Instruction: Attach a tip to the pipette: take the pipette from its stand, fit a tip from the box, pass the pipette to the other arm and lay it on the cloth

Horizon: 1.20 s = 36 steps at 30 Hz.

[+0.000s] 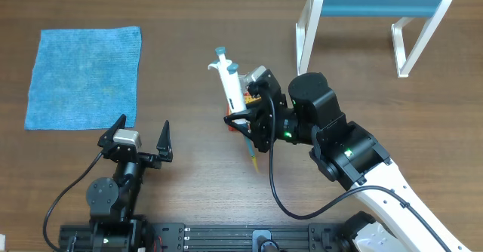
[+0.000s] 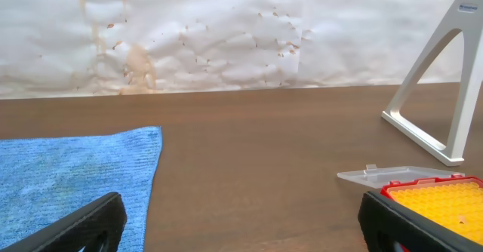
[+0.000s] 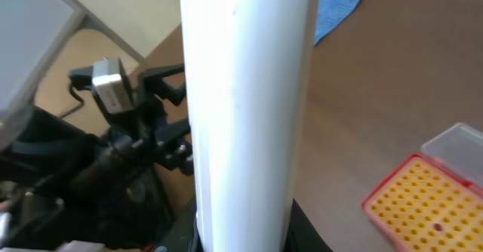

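Observation:
My right gripper (image 1: 243, 118) is shut on the white pipette (image 1: 229, 86) and holds it tilted above the middle of the table. The teal plunger (image 1: 221, 53) points away from the arms, and a thin yellow tip (image 1: 253, 160) sticks out at the near end. The pipette's body (image 3: 241, 109) stands close before the right wrist camera. The red tip box (image 3: 423, 207) with its yellow rack lies below, partly hidden under the gripper in the top view. My left gripper (image 1: 142, 140) stands open and holds nothing, near the corner of the blue cloth (image 1: 84, 77).
The white stand with a blue bar (image 1: 377, 3) is at the back right, and its leg (image 2: 445, 93) shows beyond the tip box (image 2: 438, 199) and its clear lid (image 2: 392, 175). The cloth (image 2: 68, 176) lies flat at the left.

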### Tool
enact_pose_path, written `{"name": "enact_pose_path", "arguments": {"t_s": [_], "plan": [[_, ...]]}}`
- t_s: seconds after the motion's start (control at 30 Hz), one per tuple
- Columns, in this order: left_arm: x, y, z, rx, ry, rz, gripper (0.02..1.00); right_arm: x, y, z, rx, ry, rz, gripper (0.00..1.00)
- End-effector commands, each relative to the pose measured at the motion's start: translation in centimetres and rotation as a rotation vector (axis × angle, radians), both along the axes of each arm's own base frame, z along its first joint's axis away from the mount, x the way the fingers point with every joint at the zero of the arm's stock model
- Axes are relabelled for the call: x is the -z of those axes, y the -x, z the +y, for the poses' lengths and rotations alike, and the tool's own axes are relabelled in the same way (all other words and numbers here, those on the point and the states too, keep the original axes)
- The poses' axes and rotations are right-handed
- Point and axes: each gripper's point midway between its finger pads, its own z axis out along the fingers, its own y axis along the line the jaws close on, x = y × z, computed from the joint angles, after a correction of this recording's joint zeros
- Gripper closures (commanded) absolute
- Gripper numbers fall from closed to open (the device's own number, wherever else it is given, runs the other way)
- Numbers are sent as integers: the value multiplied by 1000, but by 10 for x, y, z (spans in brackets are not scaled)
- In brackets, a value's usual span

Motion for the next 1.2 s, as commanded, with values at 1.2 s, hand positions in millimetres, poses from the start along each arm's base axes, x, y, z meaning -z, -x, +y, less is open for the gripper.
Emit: {"name": "enact_pose_path", "arguments": {"t_s": [1.2], "plan": [[-89,1,-108,711,1151,760,20,-19,15,11,-33,-131,167,925]]}}
